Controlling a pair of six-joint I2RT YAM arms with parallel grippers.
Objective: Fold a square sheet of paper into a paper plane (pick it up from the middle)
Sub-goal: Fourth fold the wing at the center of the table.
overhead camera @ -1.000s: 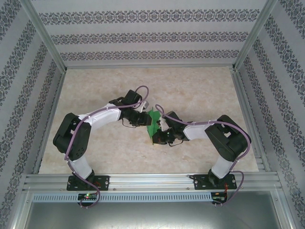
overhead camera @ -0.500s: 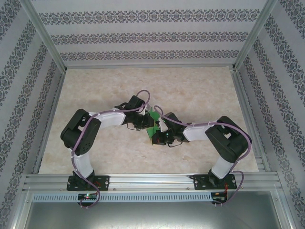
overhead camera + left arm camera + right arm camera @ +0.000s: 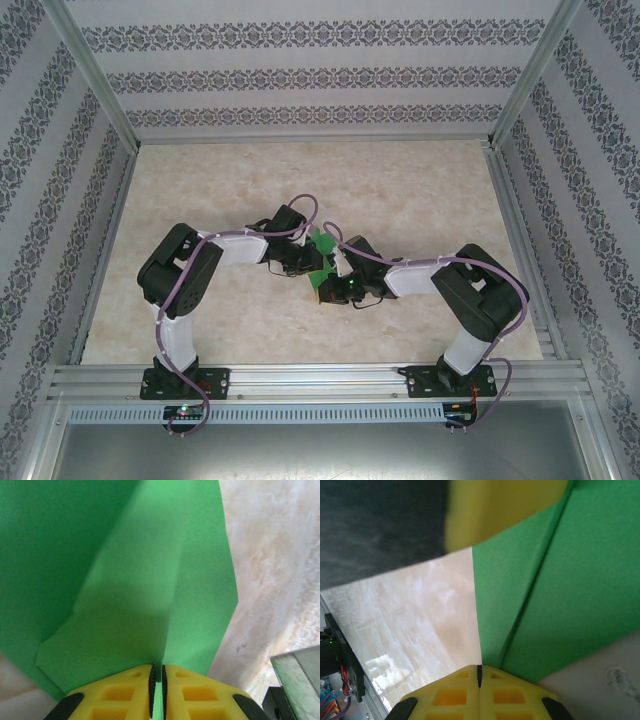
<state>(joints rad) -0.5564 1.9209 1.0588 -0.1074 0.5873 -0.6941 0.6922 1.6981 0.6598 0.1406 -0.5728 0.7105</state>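
The square sheet of paper (image 3: pixel 322 243) is bright green, folded and creased, held on or just over the table between both arms at the middle. In the left wrist view the sheet of paper (image 3: pixel 150 580) spreads upward with a lengthwise crease. My left gripper (image 3: pixel 157 680) is shut on its lower edge, with a green strip between the yellow fingers. In the right wrist view the paper (image 3: pixel 560 590) shows a long fold line. My right gripper (image 3: pixel 479 674) is shut where the paper's edge meets the fingertips. The left gripper (image 3: pixel 308 262) and right gripper (image 3: pixel 330 285) nearly touch.
The marble-patterned table (image 3: pixel 420 190) stretches behind and beside the arms. Patterned walls and an aluminium frame (image 3: pixel 320 380) enclose it on all sides. A yellow finger of the other gripper (image 3: pixel 505 510) hangs close above in the right wrist view.
The left arm's elbow has swung right toward the centre and its jaws have narrowed onto the paper. The right arm has barely moved.
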